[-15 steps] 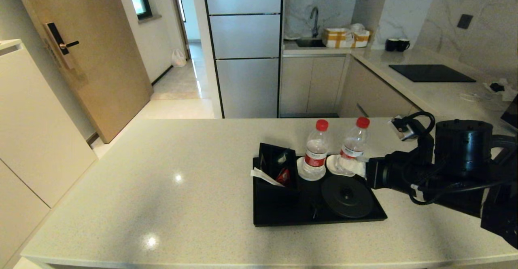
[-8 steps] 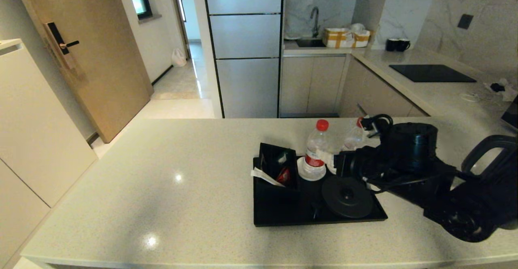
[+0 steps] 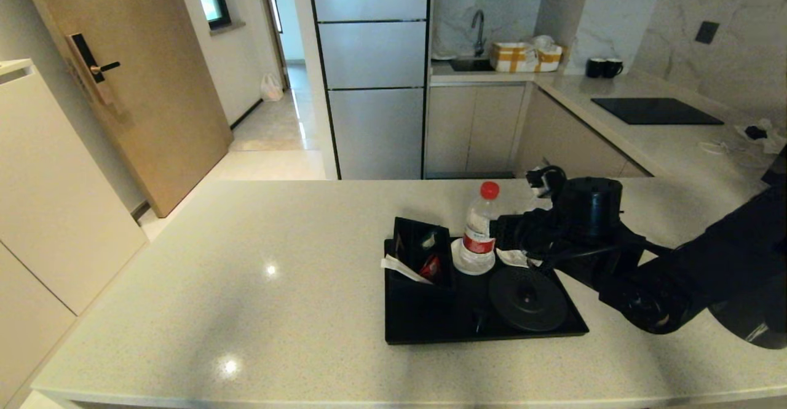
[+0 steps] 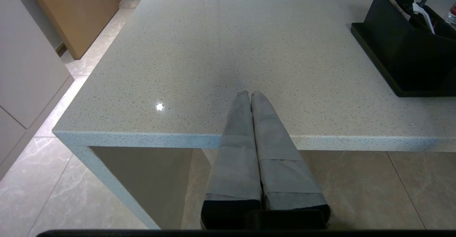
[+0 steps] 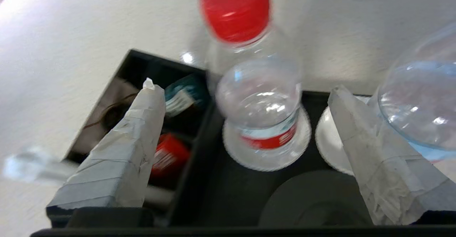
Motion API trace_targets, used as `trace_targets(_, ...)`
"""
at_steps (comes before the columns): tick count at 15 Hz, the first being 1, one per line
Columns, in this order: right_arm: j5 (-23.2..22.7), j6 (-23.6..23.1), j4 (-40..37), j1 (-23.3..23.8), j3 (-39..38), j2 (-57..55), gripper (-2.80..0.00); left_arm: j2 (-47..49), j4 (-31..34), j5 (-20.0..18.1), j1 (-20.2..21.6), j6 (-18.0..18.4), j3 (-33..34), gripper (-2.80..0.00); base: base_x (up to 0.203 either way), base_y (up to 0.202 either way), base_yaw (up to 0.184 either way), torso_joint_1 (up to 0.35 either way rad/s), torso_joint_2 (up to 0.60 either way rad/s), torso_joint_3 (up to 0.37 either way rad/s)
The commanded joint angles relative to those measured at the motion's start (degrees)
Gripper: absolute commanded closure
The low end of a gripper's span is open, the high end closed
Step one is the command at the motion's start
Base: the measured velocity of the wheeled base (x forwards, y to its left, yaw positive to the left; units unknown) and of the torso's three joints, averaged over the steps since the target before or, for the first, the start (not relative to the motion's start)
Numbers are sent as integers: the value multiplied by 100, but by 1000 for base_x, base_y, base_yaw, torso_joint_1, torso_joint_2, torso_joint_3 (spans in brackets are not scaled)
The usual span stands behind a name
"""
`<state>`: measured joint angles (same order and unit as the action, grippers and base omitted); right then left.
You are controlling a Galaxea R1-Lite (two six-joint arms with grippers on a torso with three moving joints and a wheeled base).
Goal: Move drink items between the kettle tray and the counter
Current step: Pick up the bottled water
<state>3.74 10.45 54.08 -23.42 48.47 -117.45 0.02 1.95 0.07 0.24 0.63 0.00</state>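
Note:
The black kettle tray [image 3: 430, 326] lies on the beige counter [image 3: 246, 286], with the round kettle base [image 3: 527, 298] at its right. One red-capped water bottle [image 3: 479, 230] stands upright on a white coaster [image 3: 470, 266]. My right arm [image 3: 590, 230] reaches in from the right and covers the second bottle. In the right wrist view my right gripper [image 5: 242, 87] is open, with the first bottle [image 5: 260, 94] between its fingers but apart from them. The second bottle [image 5: 420, 98] is just outside one finger. I cannot make out the kettle. My left gripper [image 4: 249, 93] is shut and empty over the counter's near edge.
A black box of sachets [image 3: 421, 255] fills the tray's left end, close to the first bottle. On the far counter are a black hob [image 3: 655, 111] and two black mugs [image 3: 602, 67]. Bare counter stretches left of the tray.
My right arm has swung left across the tray's far right corner. It now hides the second bottle, and its gripper has come up to the first bottle.

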Motion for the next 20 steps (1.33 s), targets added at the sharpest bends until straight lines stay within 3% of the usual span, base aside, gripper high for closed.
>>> trace_targets(1, 51, -25, 39, 71, 139, -257, -280, -2, 1, 1, 2, -2, -4, 0, 0, 0, 0, 0, 0, 0)
trace_targets(20, 21, -122, -158, 48, 1124, -1098, -280, -2, 4, 1, 2, -2, 0, 0, 0, 0, 0, 0, 0, 0)
